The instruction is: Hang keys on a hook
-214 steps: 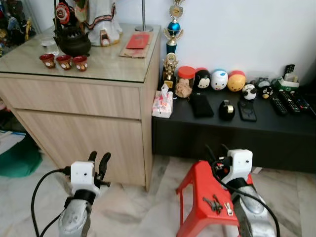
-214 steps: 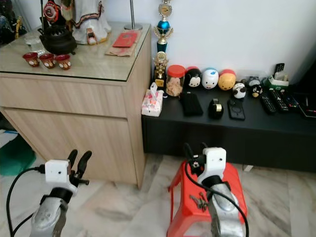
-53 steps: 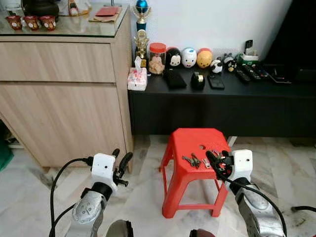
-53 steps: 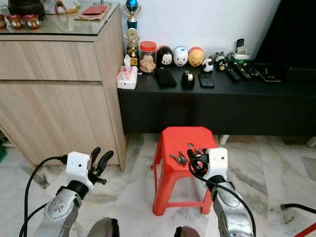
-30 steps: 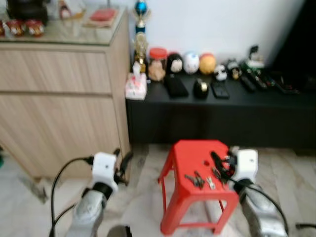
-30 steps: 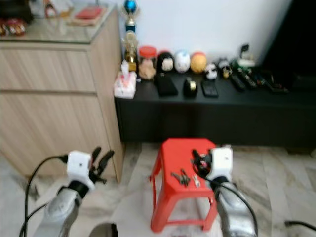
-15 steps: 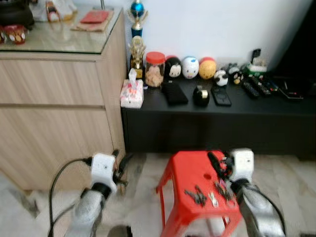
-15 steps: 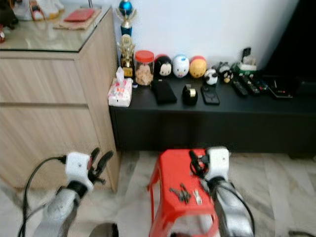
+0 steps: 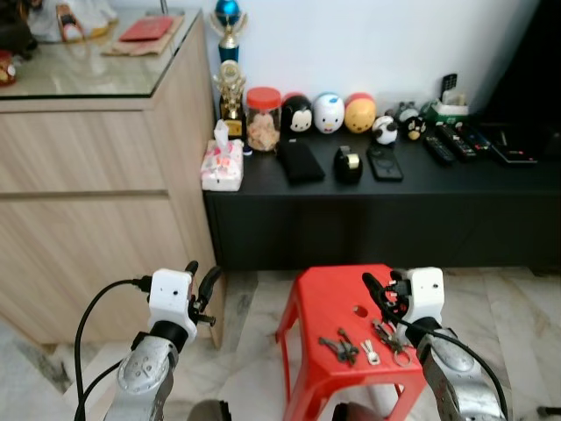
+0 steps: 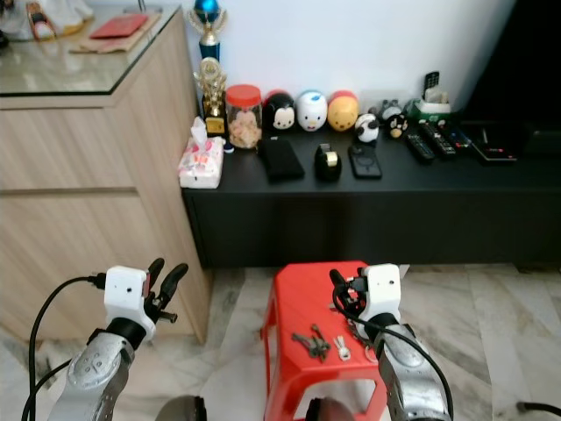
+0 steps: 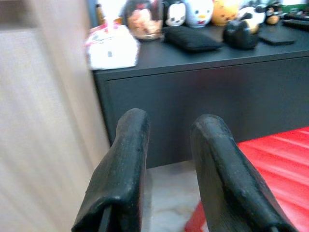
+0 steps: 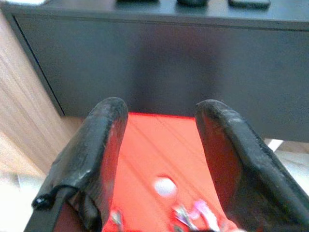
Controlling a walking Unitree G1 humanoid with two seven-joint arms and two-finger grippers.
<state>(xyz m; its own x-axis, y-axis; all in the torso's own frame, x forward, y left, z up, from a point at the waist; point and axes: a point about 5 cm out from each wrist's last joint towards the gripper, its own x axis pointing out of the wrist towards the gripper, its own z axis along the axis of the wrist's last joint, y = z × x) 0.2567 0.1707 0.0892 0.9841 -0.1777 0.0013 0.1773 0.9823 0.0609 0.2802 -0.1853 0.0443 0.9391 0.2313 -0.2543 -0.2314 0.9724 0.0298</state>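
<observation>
Room: a living room with a pale marble floor (image 9: 254, 333) and a white wall behind a low black console (image 9: 368, 206).
Cabinet: a light wooden cabinet (image 9: 96, 202) with a glass top stands against the console's left end.
Console top: near its left edge, a tissue pack (image 9: 222, 165) and a red-lidded jar (image 9: 263, 118); along the back edge, three round toy figures (image 9: 329, 112); a black case, a tape dispenser and a phone lie toward the front edge; remote controls (image 9: 456, 142) lie at the right end.
Stool: a red plastic stool (image 9: 337, 298) stands on the floor in front of the console.
Keys: the keys (image 9: 361, 344) lie loose on the stool's seat, near its front edge, in a few small clusters.
Right gripper: the right gripper (image 9: 379, 296) hovers over the right side of the stool seat, just behind the keys, fingers apart and holding nothing.
Left gripper: the left gripper (image 9: 201, 281) is held up near the cabinet's front, well left of the stool, fingers apart with nothing between them.
Hook: cannot be made out.
</observation>
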